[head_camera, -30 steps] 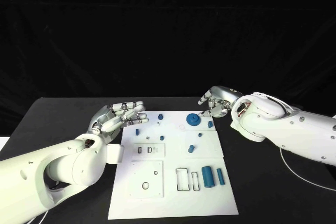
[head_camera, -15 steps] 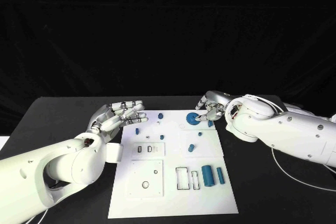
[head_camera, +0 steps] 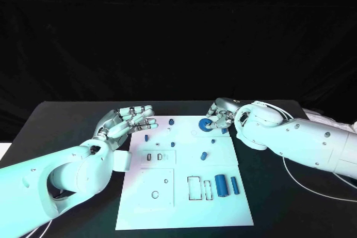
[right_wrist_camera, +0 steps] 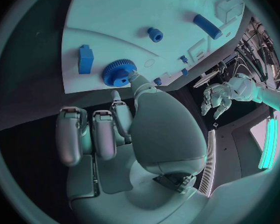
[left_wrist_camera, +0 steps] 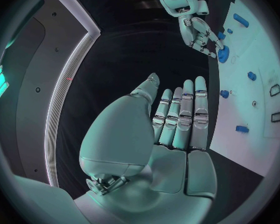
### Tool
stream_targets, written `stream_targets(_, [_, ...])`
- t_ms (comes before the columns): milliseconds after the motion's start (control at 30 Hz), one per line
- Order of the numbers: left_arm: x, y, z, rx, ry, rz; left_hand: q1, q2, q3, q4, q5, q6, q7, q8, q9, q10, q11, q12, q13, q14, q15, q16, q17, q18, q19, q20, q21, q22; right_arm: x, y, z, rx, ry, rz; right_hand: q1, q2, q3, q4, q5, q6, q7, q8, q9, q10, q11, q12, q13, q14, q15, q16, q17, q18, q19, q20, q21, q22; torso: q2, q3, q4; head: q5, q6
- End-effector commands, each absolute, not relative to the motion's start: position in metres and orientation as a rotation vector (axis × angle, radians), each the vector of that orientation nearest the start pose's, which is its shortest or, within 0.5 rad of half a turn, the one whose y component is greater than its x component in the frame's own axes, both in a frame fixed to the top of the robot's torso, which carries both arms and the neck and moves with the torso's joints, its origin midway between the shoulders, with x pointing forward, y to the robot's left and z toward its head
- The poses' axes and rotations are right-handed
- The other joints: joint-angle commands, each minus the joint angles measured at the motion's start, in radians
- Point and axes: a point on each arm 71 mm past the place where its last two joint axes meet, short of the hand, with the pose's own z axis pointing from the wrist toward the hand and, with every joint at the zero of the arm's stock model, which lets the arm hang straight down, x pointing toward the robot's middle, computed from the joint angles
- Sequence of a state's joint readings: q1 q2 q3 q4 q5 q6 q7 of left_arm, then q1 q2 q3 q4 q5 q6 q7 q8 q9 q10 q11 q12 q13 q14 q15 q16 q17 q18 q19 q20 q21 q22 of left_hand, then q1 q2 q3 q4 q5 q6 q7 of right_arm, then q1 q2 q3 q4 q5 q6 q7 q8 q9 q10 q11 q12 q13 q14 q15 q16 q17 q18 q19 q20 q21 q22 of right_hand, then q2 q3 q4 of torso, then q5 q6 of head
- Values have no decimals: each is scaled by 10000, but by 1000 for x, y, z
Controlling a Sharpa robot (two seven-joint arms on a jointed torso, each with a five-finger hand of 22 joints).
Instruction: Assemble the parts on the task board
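While the right robot hand (head_camera: pixel 220 117) touches the blue gear (head_camera: pixel 205 126) near the task board's (head_camera: pixel 182 207) far edge, left robot hand (head_camera: pixel 126 122) released, beside its left edge.

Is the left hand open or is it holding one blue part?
Open. In the left wrist view the left hand has straight fingers and a bare palm, beside the task board.

A black table (head_camera: pixel 67 119) carries the white task board (head_camera: pixel 178 202).

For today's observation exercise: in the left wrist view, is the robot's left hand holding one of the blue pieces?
No. The left hand holds nothing; its fingers are stretched out beside the white board.
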State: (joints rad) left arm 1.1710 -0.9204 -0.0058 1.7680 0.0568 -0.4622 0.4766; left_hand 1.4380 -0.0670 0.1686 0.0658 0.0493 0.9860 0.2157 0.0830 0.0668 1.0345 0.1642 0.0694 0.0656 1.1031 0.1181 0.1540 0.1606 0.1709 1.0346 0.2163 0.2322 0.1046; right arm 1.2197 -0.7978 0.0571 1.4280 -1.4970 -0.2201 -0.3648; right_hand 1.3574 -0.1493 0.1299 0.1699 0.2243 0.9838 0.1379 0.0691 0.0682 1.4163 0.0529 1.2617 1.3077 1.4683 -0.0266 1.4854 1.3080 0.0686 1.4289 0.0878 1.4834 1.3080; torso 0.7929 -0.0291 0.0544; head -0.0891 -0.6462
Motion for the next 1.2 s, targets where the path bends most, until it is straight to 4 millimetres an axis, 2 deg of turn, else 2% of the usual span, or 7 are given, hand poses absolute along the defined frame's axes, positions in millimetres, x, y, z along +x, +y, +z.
stream_targets(33, [443, 184, -155, -11468, 13247, -16519, -11, 85, 27, -53, -3, 38, -7, -68, -5, 83, 17, -21, -3, 69, -22, -57, 8, 95, 69, 16, -46, -17, 525, -221, -156, 47, 17028, 3443, 92, -11, 6, 69, 22, 46, 54, 14, 15, 79, 20, 64, 47, 732, 82, 55, 1070, -197, 68, 27, 47, 355, -9, -3, 0, 6, -5])
stream_targets(500, [443, 184, -155, -11482, 13295, -16534, -11, 85, 27, -53, -3, 38, -7, -68, -5, 83, 17, -21, -3, 69, -22, -57, 8, 95, 69, 16, -46, -17, 526, -219, -161, -116, 17327, 3300, 305, 215, 181, -50, 19, 451, -17, 167, 68, 171, -42, 337, 355, 741, 42, 112, 1174, -217, 119, 7, 106, 479, -12, -12, 5, 22, -59])
stream_targets(900, [443, 184, -155, -11489, 13299, -16521, -10, 100, 32, -79, -2, 43, -9, -78, -6, 87, 15, -28, -5, 76, -25, -72, 15, 95, 76, 12, -54, -21, 526, -218, -168, -240, 17590, 3158, 340, 265, 252, -112, -29, 614, -52, 210, 79, 239, -72, 467, 488, 754, 18, 150, 1249, -235, 166, -13, 143, 570, -11, -6, 24, 31, -126])
stream_targets(1200, [444, 184, -155, -11495, 13298, -16506, 15, 130, 53, -120, -3, 50, -13, -88, -6, 90, 12, -33, -7, 84, -30, -89, 22, 96, 85, 6, -61, -26, 527, -219, -171, -263, 17507, 2797, 302, 321, 302, -117, -3, 764, -89, 249, 93, 300, -101, 563, 583, 761, -3, 171, 1287, -251, 208, -31, 174, 647, -13, -1, 13, 59, -121])
